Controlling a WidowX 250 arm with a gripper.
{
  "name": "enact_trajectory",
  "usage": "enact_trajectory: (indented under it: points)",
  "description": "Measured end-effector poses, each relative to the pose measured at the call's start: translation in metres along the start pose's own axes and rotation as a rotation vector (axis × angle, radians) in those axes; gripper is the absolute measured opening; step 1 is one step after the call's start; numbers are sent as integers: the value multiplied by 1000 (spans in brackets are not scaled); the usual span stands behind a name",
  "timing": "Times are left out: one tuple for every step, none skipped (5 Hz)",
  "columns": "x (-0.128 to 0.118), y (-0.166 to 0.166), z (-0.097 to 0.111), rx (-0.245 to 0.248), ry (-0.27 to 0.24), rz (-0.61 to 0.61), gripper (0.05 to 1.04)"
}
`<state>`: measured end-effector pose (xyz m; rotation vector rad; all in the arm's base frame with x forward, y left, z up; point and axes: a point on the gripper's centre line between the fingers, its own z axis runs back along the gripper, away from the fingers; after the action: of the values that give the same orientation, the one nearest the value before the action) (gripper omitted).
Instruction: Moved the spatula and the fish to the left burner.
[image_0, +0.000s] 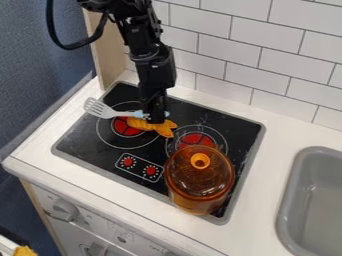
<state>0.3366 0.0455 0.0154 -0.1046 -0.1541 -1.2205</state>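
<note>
Camera view: the slotted spatula (100, 108) has a light-blue handle; the fish (165, 131) is orange. Count: one each, both at the left burner (125, 141). My gripper (157, 120) obscures part of both; its opening I cannot tell. One amber lidded pot (200, 185) overlaps the right burner (195, 139).

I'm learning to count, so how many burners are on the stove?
2. The left burner is partly covered by the fish and spatula; the right burner is partly behind the orange pot. The pot might hide another.
</note>
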Motion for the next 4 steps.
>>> enact_trajectory:
  points:
    - [1, -2, 14, 37, 9, -30, 330]
    - [-2, -19, 18, 72, 20, -103, 330]
    - [-3, -30, 26, 120, 43, -165, 330]
    - [-7, -36, 19, 115, 74, -171, 330]
